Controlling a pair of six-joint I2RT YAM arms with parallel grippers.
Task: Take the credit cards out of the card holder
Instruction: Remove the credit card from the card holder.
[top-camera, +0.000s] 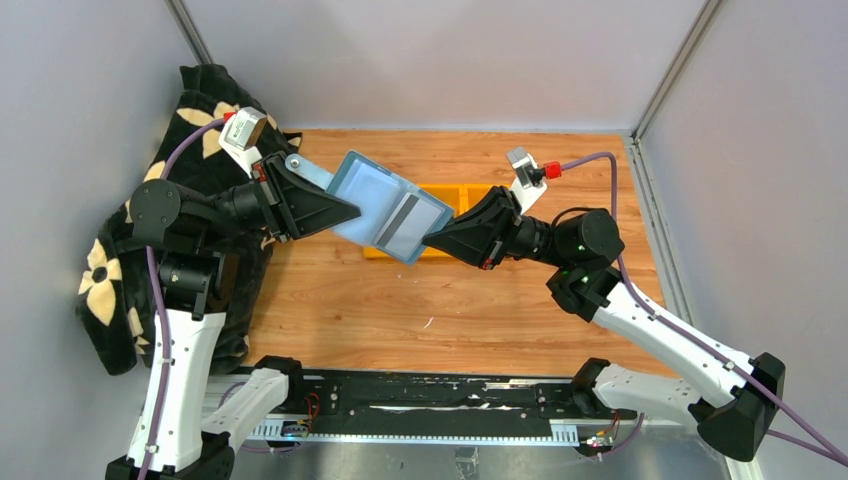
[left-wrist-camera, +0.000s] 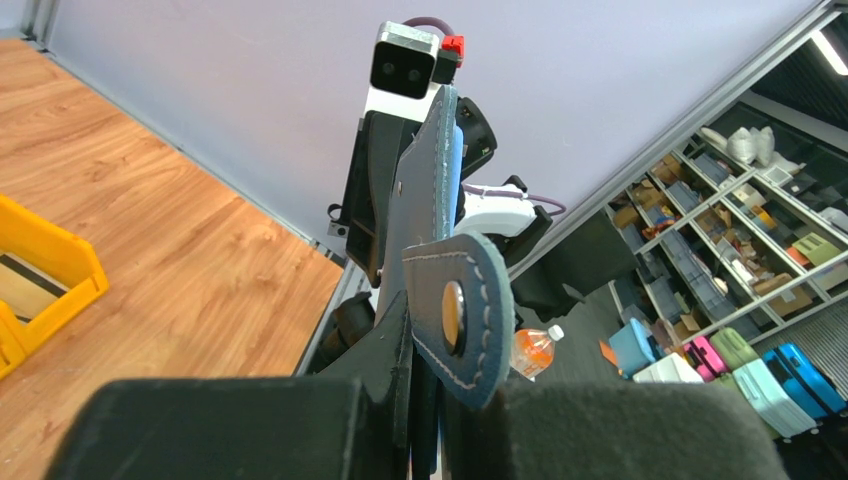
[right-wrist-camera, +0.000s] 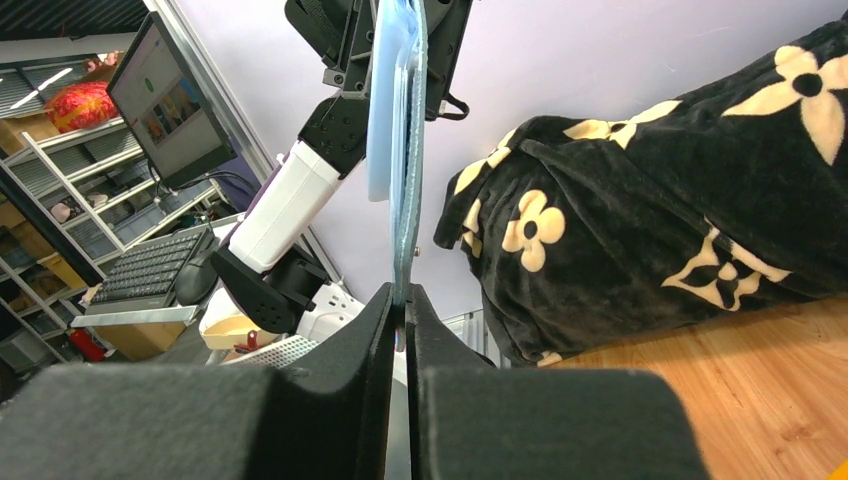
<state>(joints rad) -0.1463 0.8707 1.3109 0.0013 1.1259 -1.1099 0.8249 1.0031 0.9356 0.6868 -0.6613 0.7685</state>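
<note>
1. Hanging in the air above the table (top-camera: 400, 310), the card holder (top-camera: 385, 205) was spread open between the two arms, its pale blue inside facing up toward the top camera.
2. Left fingers (top-camera: 335, 210) were closed tight on the holder's left half, just below the strap tab (top-camera: 305, 170), which stuck out up and to the left with its round snap (top-camera: 294, 161) showing.
3. In the left wrist view, the holder (left-wrist-camera: 430, 200) ran edge-on up and away from the left fingers (left-wrist-camera: 385, 360). The tab (left-wrist-camera: 465, 320) lay folded toward the lens.
4. Right fingers (top-camera: 445, 240) were pinched on the holder's lower right corner. In the right wrist view, they (right-wrist-camera: 360, 350) met on the thin edge of the holder (right-wrist-camera: 400, 120) with no gap visible.
5. One credit card (top-camera: 404, 218), pale grey with a dark stripe, sat in the right-hand pocket. I could not tell whether other cards were inside.
6. A yellow bin (top-camera: 470, 192) rested on the table behind and below the holder.
7. A black flowered blanket (top-camera: 200, 110) was heaped at the left edge of the table, beside the left arm.
</note>
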